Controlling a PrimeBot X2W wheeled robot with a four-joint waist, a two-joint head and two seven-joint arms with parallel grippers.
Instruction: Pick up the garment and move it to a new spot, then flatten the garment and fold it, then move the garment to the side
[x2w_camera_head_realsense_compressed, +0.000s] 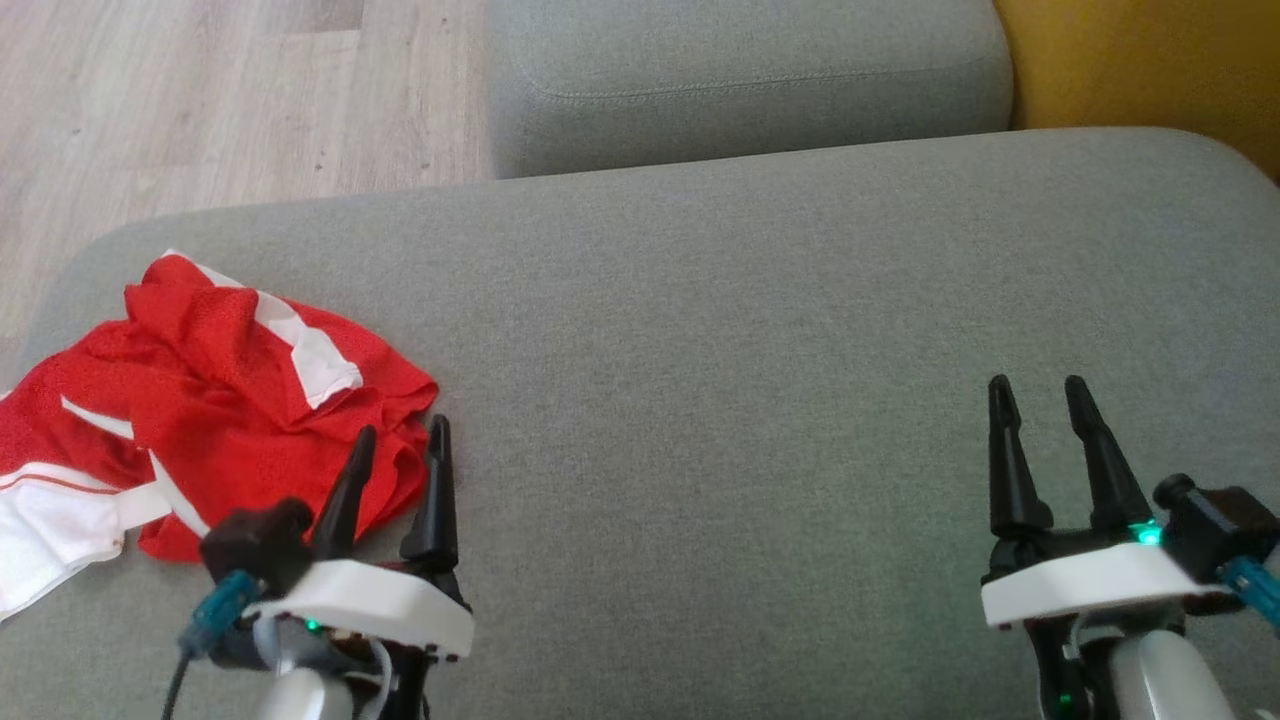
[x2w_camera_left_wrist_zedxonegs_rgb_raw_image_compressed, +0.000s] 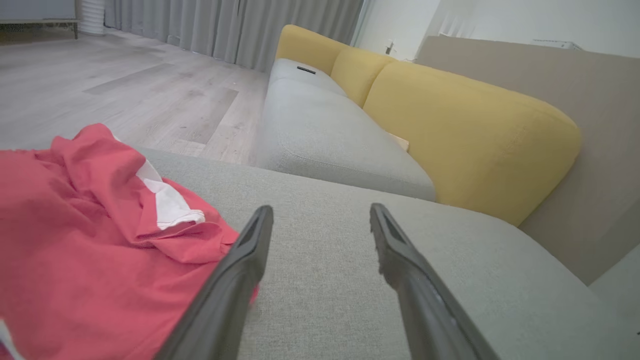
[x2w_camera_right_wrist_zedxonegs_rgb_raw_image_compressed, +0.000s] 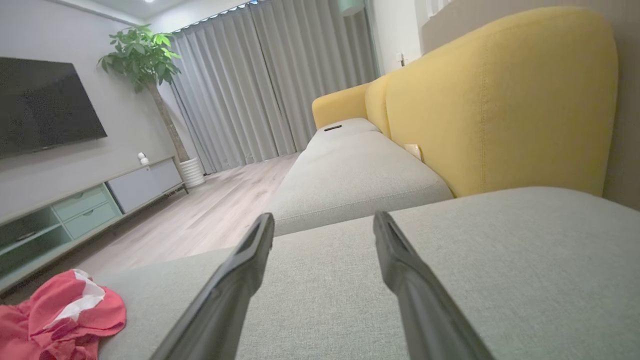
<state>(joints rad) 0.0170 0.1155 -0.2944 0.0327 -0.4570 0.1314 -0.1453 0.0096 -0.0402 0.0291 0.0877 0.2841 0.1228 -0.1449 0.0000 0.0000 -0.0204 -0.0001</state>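
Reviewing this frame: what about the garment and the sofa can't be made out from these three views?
Garment: crumpled, and cut off by the head view's left edge and by the left wrist view's left and bottom edges, so its type is unclear.
Contact: a finger of the left hand overlaps the garment's near edge; above, not touching; how far above, cannot tell.
Dark object on the far cushion: too small to identify.
Pale item beside the yellow backrest: partly tucked in, unclear.
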